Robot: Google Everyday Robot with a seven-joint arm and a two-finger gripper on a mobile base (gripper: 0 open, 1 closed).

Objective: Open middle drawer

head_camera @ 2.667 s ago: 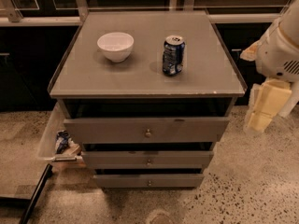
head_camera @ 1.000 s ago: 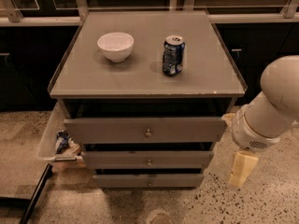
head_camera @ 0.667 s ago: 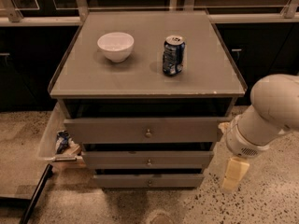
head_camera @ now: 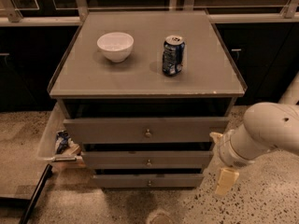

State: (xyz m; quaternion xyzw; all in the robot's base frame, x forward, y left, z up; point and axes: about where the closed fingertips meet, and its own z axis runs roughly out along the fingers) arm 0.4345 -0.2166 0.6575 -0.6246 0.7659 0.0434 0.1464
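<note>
The middle drawer (head_camera: 187, 159) is the grey mid-sized front between a taller front above and a slimmer one below. It has a small round metal knob (head_camera: 148, 162) at its centre. It stands slightly out from the cabinet, as do the other two. My gripper (head_camera: 225, 181) hangs cream-coloured at the end of the white arm (head_camera: 266, 132). It is just off the right end of the drawer stack, level with the middle drawer, to the right of the knob and apart from it.
A white bowl (head_camera: 115, 45) and a blue soda can (head_camera: 173, 55) stand on the grey cabinet top (head_camera: 140, 78). A clear bin (head_camera: 49, 139) with packets sits on the floor left of the cabinet. A dark bar (head_camera: 35, 195) lies at lower left. Speckled floor lies in front.
The arm has come down and leftward from the upper right. The gripper now hangs low beside the right end of the drawers. The drawers, bowl and can have not moved.
</note>
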